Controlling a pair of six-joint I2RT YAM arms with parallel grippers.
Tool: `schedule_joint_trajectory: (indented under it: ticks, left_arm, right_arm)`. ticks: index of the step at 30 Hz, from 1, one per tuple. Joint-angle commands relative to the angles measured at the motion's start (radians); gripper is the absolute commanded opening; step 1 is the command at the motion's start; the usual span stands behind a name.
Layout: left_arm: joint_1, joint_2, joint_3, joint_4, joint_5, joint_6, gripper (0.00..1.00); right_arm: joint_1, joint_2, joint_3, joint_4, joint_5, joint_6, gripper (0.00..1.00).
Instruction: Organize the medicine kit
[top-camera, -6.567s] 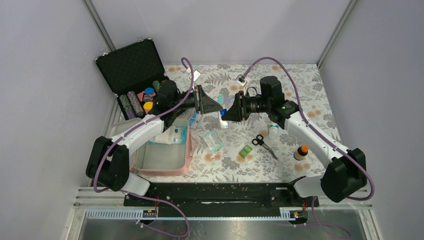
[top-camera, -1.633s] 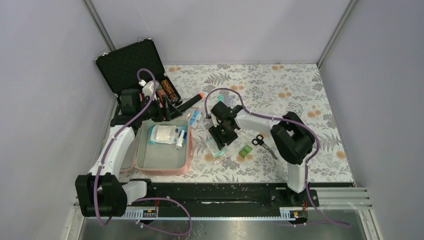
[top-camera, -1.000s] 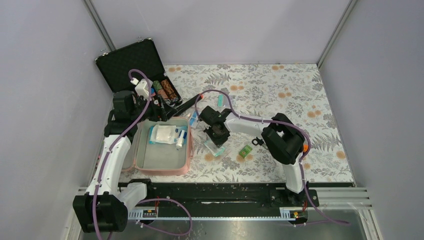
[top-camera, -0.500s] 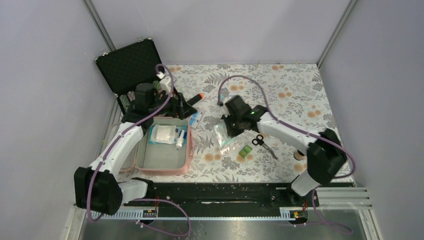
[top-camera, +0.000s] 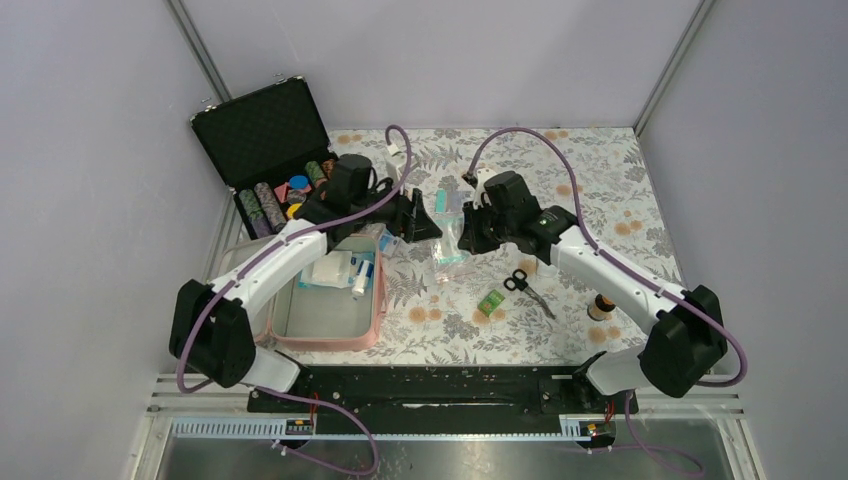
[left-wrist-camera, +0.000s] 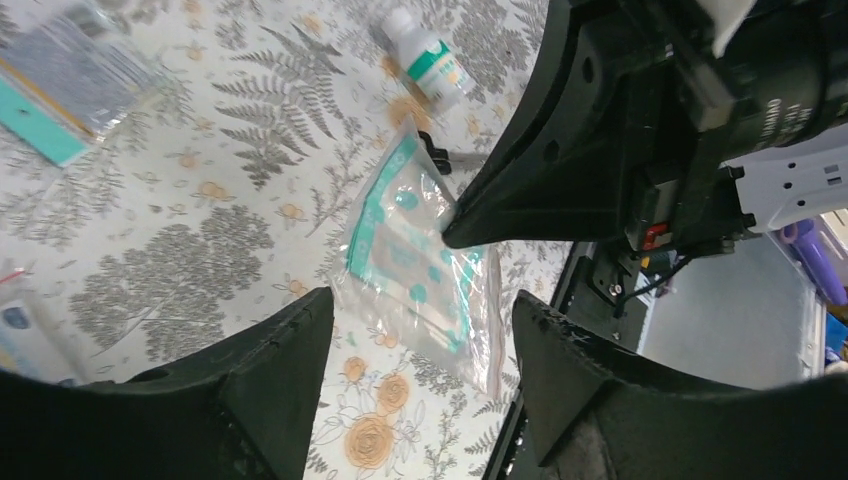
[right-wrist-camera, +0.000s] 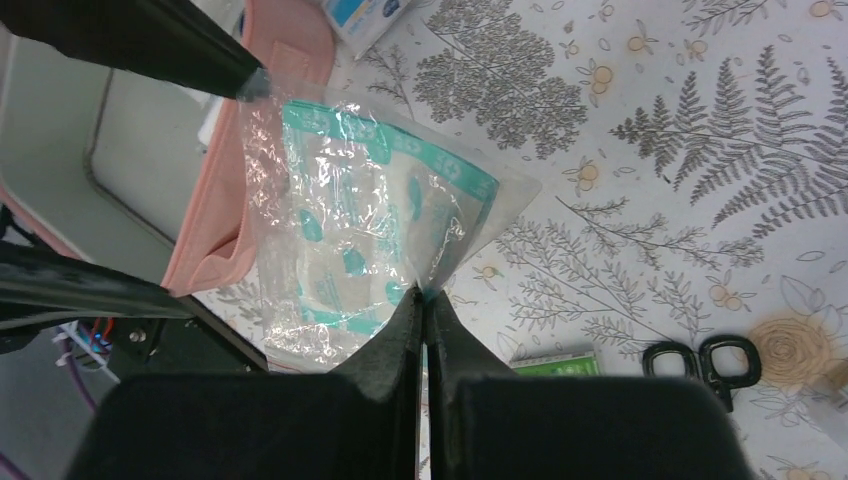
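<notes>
The pink medicine kit (top-camera: 378, 300) lies open at the front left, with white packets and a small tube in its grey tray. My right gripper (top-camera: 468, 232) is shut on the middle of one edge of a clear zip bag with teal-printed contents (top-camera: 447, 243) and holds it hanging above the table. In the right wrist view the gripper (right-wrist-camera: 425, 295) pinches the bag (right-wrist-camera: 350, 230) by the middle of its edge, with the kit's pink wall (right-wrist-camera: 285, 40) beyond. My left gripper (top-camera: 425, 217) is open beside the bag, which shows between its spread fingers (left-wrist-camera: 420, 300).
A black hard case with poker chips (top-camera: 262, 150) stands open at the back left. Scissors (top-camera: 527, 288), a green box (top-camera: 490, 302) and a brown bottle (top-camera: 600, 306) lie to the right. A teal-edged foil pack (left-wrist-camera: 70, 90) and a white bottle (left-wrist-camera: 425, 55) lie on the floral cloth.
My right gripper has lifted the clear bag and carried it a little toward the back. My left gripper has swung right from the kit's far edge to just beside the bag.
</notes>
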Motion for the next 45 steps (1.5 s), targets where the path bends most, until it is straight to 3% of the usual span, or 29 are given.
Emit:
schedule_joint_trajectory:
  ticks: [1, 5, 9, 12, 15, 19, 26, 32, 38, 45]
  left_arm:
    - [-0.036, 0.043, 0.068, -0.024, -0.024, -0.005, 0.60]
    - [-0.038, 0.075, 0.072, -0.024, -0.004, -0.034, 0.45]
    - [-0.037, 0.077, 0.059, -0.004, 0.045, -0.048, 0.17]
    - [-0.038, 0.059, 0.039, -0.001, 0.060, -0.029, 0.00]
    - [-0.036, 0.028, 0.037, -0.057, 0.039, 0.037, 0.00]
    - [-0.006, -0.021, 0.094, -0.313, -0.064, 0.229, 0.00]
    - [0.206, -0.195, 0.140, -0.676, -0.262, 0.474, 0.00]
    - [0.279, -0.238, 0.151, -0.921, -0.461, 0.599, 0.00]
    - [0.285, -0.216, 0.017, -0.956, -0.637, 0.602, 0.00]
    - [0.320, -0.186, -0.139, -0.838, -0.704, 0.575, 0.00]
  right_arm:
    - [-0.017, -0.058, -0.011, 0.054, -0.101, 0.036, 0.00]
    - [-0.016, -0.058, -0.026, 0.078, -0.112, 0.043, 0.00]
    - [-0.017, -0.050, -0.037, 0.096, -0.125, 0.040, 0.00]
    - [-0.019, -0.035, -0.035, 0.097, -0.156, 0.022, 0.13]
    - [-0.023, -0.024, -0.029, 0.084, -0.204, 0.003, 0.38]
    - [-0.038, -0.030, -0.011, 0.003, -0.240, -0.062, 0.61]
    - [-0.075, -0.098, -0.054, -0.024, -0.290, -0.136, 0.68]
    - [-0.103, -0.074, -0.026, -0.032, -0.322, -0.125, 0.68]
    - [-0.104, -0.048, -0.024, -0.030, -0.352, -0.113, 0.68]
    - [-0.105, -0.046, -0.030, -0.030, -0.354, -0.116, 0.67]
